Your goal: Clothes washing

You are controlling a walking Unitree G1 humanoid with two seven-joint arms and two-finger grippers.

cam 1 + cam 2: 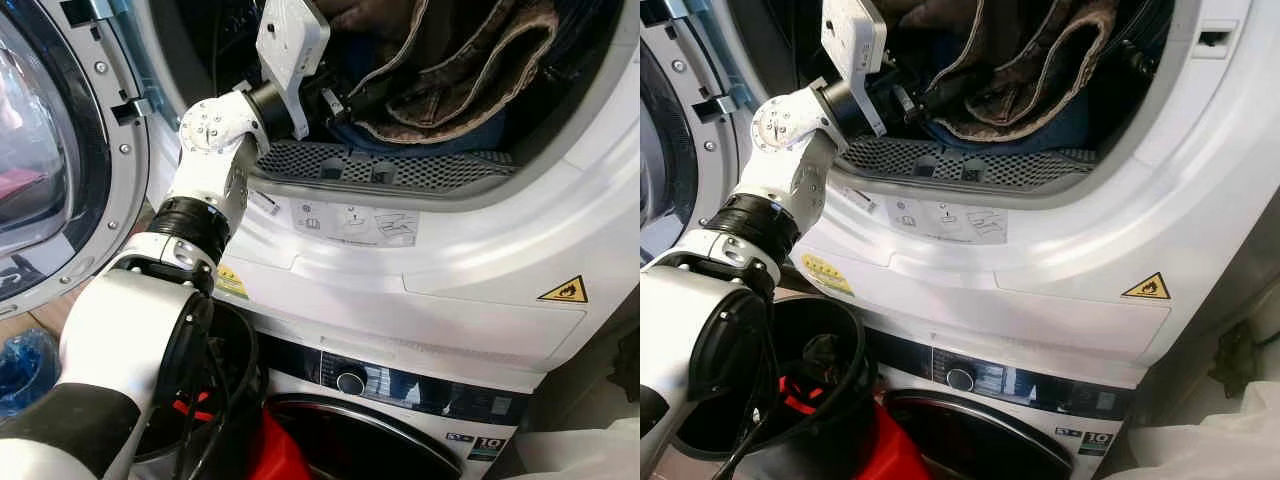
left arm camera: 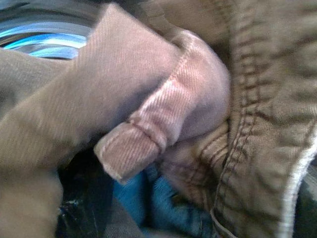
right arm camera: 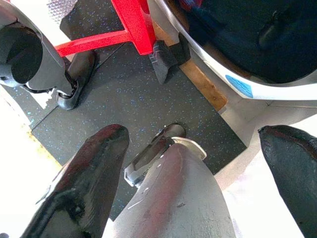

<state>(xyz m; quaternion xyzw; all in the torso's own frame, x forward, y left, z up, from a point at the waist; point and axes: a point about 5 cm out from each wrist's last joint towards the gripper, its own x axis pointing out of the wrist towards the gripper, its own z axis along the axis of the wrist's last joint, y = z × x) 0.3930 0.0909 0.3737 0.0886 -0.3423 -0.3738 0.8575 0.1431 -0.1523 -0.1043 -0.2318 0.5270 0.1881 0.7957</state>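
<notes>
The left gripper (image 1: 340,100) reaches into the white dryer drum (image 1: 560,150), against the brown corduroy garment (image 1: 470,70), jaws' state hidden.

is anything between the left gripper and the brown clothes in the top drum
Nothing visible stands between them. The left gripper is already inside the open drum, right at the brown garment; the left wrist view shows brown fabric pressed close, blue cloth beneath.

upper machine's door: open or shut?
Open. The door is swung to the left, and the drum opening shows brown clothes, with the left hand reaching in.
</notes>
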